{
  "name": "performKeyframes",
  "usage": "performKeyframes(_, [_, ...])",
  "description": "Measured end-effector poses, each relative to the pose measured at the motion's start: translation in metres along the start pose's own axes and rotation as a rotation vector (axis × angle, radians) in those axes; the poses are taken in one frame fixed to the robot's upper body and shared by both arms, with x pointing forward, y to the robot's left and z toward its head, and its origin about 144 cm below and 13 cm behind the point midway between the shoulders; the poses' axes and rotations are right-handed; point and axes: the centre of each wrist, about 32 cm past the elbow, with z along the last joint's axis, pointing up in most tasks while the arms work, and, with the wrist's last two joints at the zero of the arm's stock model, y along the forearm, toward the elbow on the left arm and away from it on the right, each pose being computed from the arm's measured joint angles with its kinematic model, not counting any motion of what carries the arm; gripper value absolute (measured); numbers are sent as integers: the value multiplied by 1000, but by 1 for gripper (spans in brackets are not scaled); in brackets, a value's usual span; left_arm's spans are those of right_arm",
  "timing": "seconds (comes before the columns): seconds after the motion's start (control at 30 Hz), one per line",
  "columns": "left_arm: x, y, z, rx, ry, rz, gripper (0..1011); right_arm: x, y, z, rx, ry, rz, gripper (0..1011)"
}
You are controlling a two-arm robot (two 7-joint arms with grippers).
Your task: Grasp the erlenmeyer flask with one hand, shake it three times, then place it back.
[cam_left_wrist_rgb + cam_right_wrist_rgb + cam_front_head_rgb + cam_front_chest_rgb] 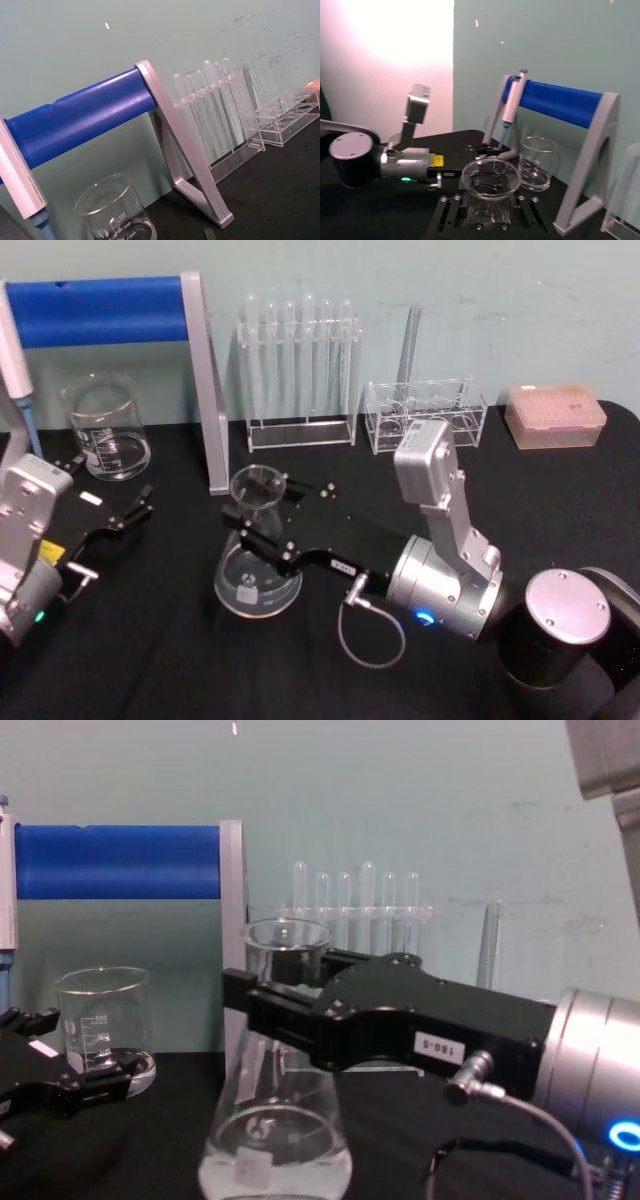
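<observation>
The erlenmeyer flask (256, 580) is clear glass with a wide base and stands just left of the middle of the black table (150, 660). My right gripper (262, 515) reaches in from the right, its black fingers pressed on either side of the flask's narrow neck below the flared rim (491, 177). In the chest view the right gripper (285, 1010) crosses the neck and the flask (275, 1140) hangs below it. I cannot tell whether the base touches the table. My left gripper (105, 485) rests open at the left, near the beaker.
A glass beaker (105, 428) stands back left. Behind it is a pipette stand with a blue bar (100, 310) and a grey leg (210, 390). A test tube rack (300, 370), a low clear rack (425, 415) and a pink tip box (555, 415) line the back.
</observation>
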Motion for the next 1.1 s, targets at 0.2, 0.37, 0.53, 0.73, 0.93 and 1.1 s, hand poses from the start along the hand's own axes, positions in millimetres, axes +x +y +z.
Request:
performKeyframes(0.2, [0, 0, 0, 0, 0, 0, 1001, -6, 2, 0, 1, 5, 42, 449])
performKeyframes(0.37, [0, 0, 0, 0, 0, 0, 1001, -9, 3, 0, -2, 9, 63, 449])
performKeyframes(0.53, [0, 0, 0, 0, 0, 0, 1001, -9, 4, 1, -1, 8, 64, 449])
performKeyframes(0.73, [0, 0, 0, 0, 0, 0, 1001, -3, 3, 1, -4, 6, 30, 449])
performKeyframes(0.93, [0, 0, 0, 0, 0, 0, 1001, 10, 0, 0, -10, -1, -47, 449])
performKeyframes(1.1, [0, 0, 0, 0, 0, 0, 1001, 19, -3, -1, -15, -10, -104, 449])
